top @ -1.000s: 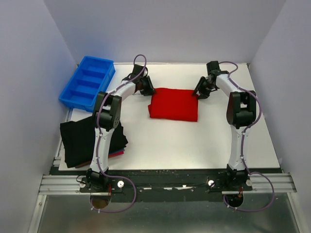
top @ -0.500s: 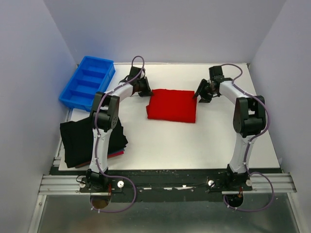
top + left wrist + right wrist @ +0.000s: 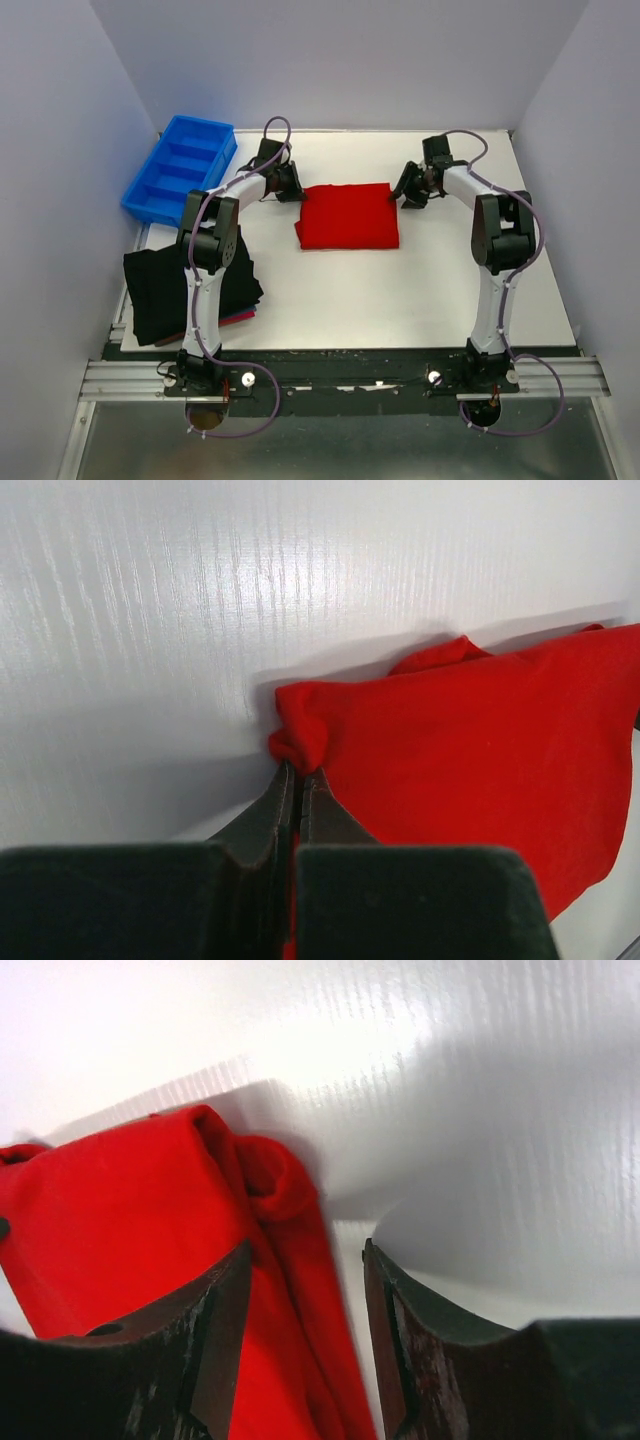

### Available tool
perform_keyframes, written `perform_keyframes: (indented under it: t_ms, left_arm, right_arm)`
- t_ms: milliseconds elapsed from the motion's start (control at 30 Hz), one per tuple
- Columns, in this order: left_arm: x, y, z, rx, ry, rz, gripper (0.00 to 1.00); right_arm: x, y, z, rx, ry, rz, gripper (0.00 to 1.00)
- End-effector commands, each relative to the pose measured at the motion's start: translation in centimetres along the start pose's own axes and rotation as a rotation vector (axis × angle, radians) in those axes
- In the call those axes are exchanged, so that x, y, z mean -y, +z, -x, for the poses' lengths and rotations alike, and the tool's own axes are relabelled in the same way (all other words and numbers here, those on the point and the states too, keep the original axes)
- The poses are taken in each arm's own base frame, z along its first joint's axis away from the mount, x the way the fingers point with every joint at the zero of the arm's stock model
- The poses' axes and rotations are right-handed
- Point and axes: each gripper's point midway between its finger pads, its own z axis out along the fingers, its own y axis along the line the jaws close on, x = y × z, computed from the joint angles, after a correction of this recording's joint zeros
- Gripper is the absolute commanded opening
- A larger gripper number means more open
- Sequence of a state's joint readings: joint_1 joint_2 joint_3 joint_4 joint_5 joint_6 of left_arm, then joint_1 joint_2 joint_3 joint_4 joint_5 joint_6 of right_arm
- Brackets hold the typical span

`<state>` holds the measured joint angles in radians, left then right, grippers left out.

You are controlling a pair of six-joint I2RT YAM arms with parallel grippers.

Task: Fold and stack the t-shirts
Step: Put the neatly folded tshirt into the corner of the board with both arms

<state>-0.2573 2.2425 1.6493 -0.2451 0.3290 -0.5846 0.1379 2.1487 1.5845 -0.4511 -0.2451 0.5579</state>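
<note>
The bright red t-shirt (image 3: pixel 347 216) lies folded into a rectangle on the white table (image 3: pixel 400 290), at the back middle. My left gripper (image 3: pixel 291 186) is at its far left corner. In the left wrist view the left gripper (image 3: pixel 300 772) is shut on a bunched corner of the red t-shirt (image 3: pixel 470 750). My right gripper (image 3: pixel 404 190) is at the far right corner. In the right wrist view the right gripper (image 3: pixel 306 1248) is open, its jaws straddling the rolled edge of the red t-shirt (image 3: pixel 120 1230). Folded black t-shirts (image 3: pixel 180 285) are stacked at the near left, with a dark-red t-shirt (image 3: pixel 241 318) showing underneath.
A blue plastic compartment bin (image 3: pixel 180 170) stands at the back left, just left of my left arm. Grey walls close in the table at the back and both sides. A metal rail (image 3: pixel 340 375) runs along the near edge.
The red t-shirt has slid a little to the left. The left gripper has moved left with it.
</note>
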Motion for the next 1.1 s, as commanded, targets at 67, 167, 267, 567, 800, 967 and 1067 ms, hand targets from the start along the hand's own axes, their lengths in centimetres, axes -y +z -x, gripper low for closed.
perform_keyframes:
  t_ms: [67, 167, 267, 567, 800, 967, 1067]
  left_arm:
    - [-1.7, 0.7, -0.5, -0.031, 0.003, 0.061, 0.00]
    - [-1.7, 0.9, -0.5, -0.032, -0.003, 0.057, 0.00]
    - [-1.5, 0.9, -0.2, -0.029, -0.003, 0.056, 0.00]
    - [-1.1, 1.1, -0.1, -0.032, -0.011, 0.043, 0.00]
    - [-1.0, 1.2, -0.1, -0.035, -0.012, 0.044, 0.00]
    - [-0.9, 1.2, -0.1, -0.034, -0.010, 0.041, 0.00]
    - [-0.7, 1.1, -0.1, -0.036, -0.009, 0.039, 0.00]
  right_arm:
    - [-0.9, 1.6, 0.2, -0.035, -0.035, 0.021, 0.58]
    - [-0.7, 2.2, 0.0, -0.058, -0.026, 0.007, 0.58]
    - [-0.4, 2.4, 0.3, -0.063, -0.020, -0.039, 0.55]
    - [0.0, 2.9, 0.2, -0.078, -0.020, -0.109, 0.50]
    - [-0.4, 3.2, -1.0, -0.131, -0.012, -0.091, 0.36]
    - [-1.3, 3.5, -1.6, -0.154, -0.018, -0.043, 0.27]
    - [-2.3, 3.5, -1.0, -0.153, -0.042, -0.006, 0.10]
